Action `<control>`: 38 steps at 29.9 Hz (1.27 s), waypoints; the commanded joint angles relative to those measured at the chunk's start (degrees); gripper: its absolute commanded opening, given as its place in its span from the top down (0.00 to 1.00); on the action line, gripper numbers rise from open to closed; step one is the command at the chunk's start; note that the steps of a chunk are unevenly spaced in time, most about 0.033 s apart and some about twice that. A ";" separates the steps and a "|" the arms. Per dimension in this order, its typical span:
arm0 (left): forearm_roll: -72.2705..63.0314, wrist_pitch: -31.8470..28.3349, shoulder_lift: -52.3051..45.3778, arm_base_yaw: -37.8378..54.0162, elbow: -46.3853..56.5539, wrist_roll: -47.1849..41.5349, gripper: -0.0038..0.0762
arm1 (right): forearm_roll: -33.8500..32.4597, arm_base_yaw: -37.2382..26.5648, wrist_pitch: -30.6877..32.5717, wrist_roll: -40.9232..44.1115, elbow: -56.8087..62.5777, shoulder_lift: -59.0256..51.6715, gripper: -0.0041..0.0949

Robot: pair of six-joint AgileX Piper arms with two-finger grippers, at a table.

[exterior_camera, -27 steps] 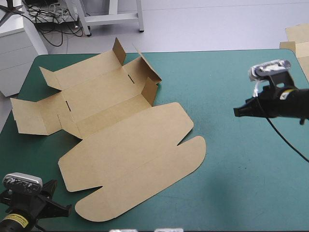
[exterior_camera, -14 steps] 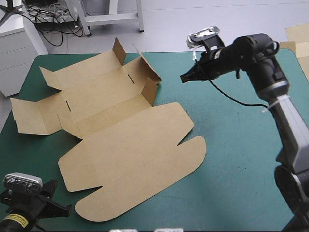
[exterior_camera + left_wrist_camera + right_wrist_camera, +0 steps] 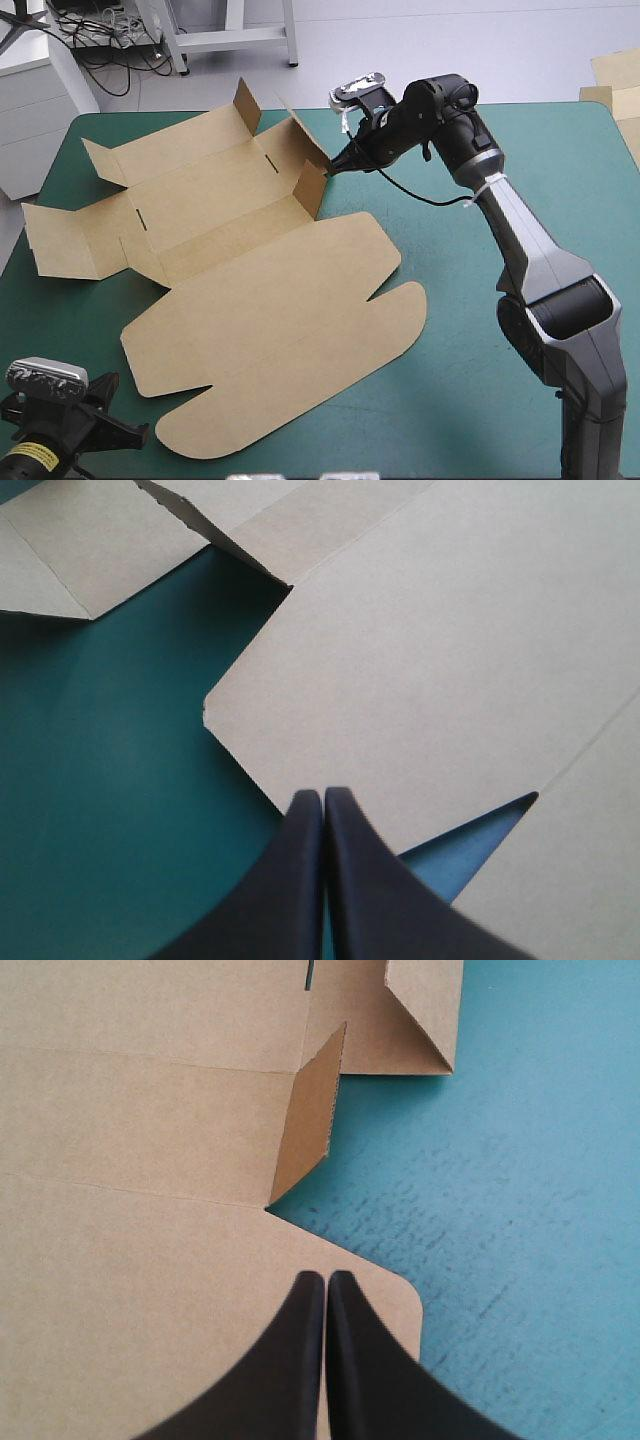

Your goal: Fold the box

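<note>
On the table (image 3: 450,400), box (image 3: 250,300) mostly flat, long axis near-left to far-right, left pincer (image 3: 324,794) and right pincer (image 3: 326,1276) pressed together

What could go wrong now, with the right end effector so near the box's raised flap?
The right end effector is shut, with the raised flap just ahead; it may crush or bend it instead of folding it.
Nothing holds the box: the left end effector is shut near its edge, so a push may slide the sheet.

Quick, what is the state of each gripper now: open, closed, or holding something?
Left gripper: closed, holding nothing.
Right gripper: closed, holding nothing, above the box.
</note>
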 commanded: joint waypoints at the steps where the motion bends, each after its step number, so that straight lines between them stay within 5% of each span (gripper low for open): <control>1: -0.36 -3.51 1.04 -0.06 -1.38 -0.11 0.96 | 2.27 0.20 -5.04 -0.52 -2.21 -2.39 0.96; 16: -0.36 -3.51 1.04 -0.06 -1.38 -0.11 0.96 | 1.46 1.12 -6.61 -0.79 -2.21 1.61 0.94; 29: -0.36 -3.51 1.04 -0.06 -1.38 -0.11 0.96 | 1.85 1.12 -6.42 4.43 -2.21 4.26 0.50; 38: 0.00 -3.51 1.04 -0.06 -1.38 -0.23 0.96 | 8.51 1.58 -9.22 1.12 -2.11 7.89 0.41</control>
